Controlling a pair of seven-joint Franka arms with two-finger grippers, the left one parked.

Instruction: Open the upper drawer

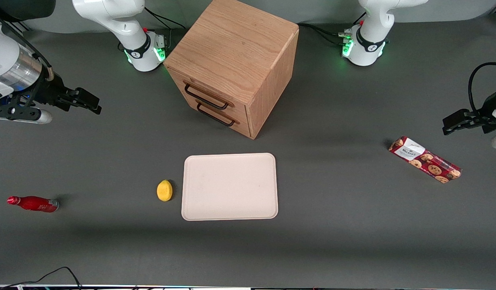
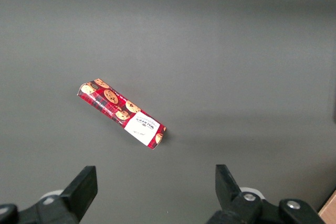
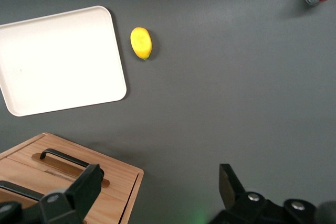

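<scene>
The wooden cube cabinet (image 1: 231,44) stands at the back middle of the table. Its upper drawer (image 1: 237,108) is closed, and its black bar handle (image 1: 205,98) sits just above the lower drawer's matching handle (image 1: 215,115). My right gripper (image 1: 90,104) is open and empty. It hovers above the table toward the working arm's end, well apart from the cabinet and about level with the drawer fronts. In the right wrist view the gripper (image 3: 159,179) is open over bare table, with the cabinet front (image 3: 113,182) and a handle (image 3: 68,158) beside one finger.
A cream tray (image 1: 229,186) lies nearer the front camera than the cabinet, with a yellow lemon (image 1: 164,190) beside it. A red bottle (image 1: 33,204) lies toward the working arm's end. A red cookie packet (image 1: 425,159) lies toward the parked arm's end.
</scene>
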